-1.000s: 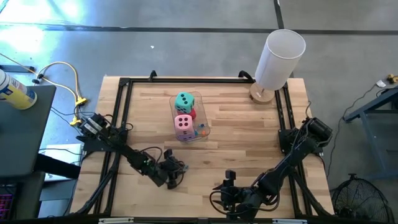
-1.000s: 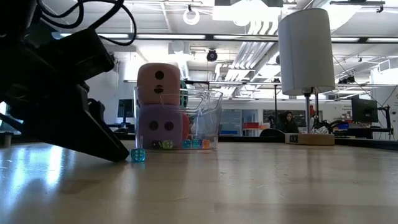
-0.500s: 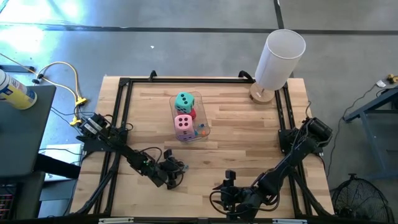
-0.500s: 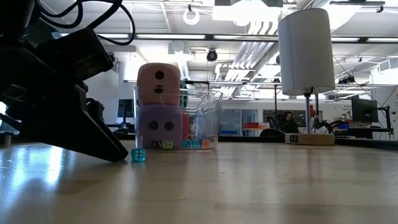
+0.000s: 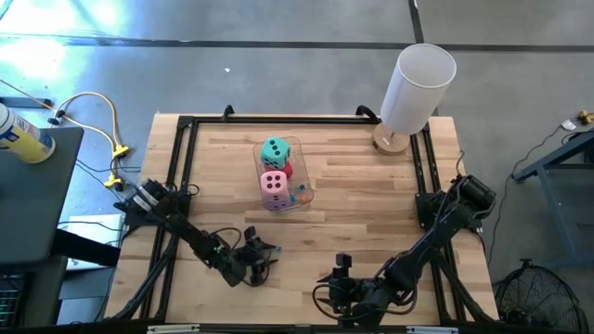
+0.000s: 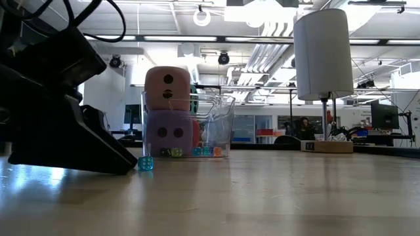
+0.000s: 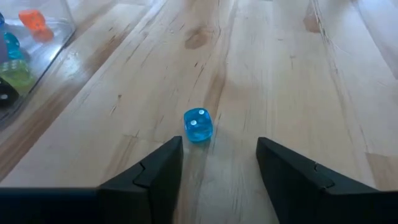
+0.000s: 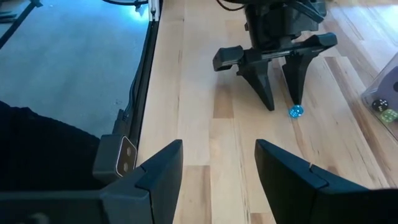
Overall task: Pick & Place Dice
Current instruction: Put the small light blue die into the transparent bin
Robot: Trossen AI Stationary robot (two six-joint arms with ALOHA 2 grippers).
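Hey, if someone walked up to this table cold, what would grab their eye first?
Most likely the clear container at the table's middle, packed with big dice: a teal-green die and a pink die on top, a purple die beneath the pink. Next, the tall white cylinder at the far right corner. Near the front edge, the left tool stands open just left of a tiny blue die on the bare wood.

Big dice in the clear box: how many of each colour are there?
Pink die: 1
Teal die: 1
Red die: 1
Purple die: 1
Total: 4
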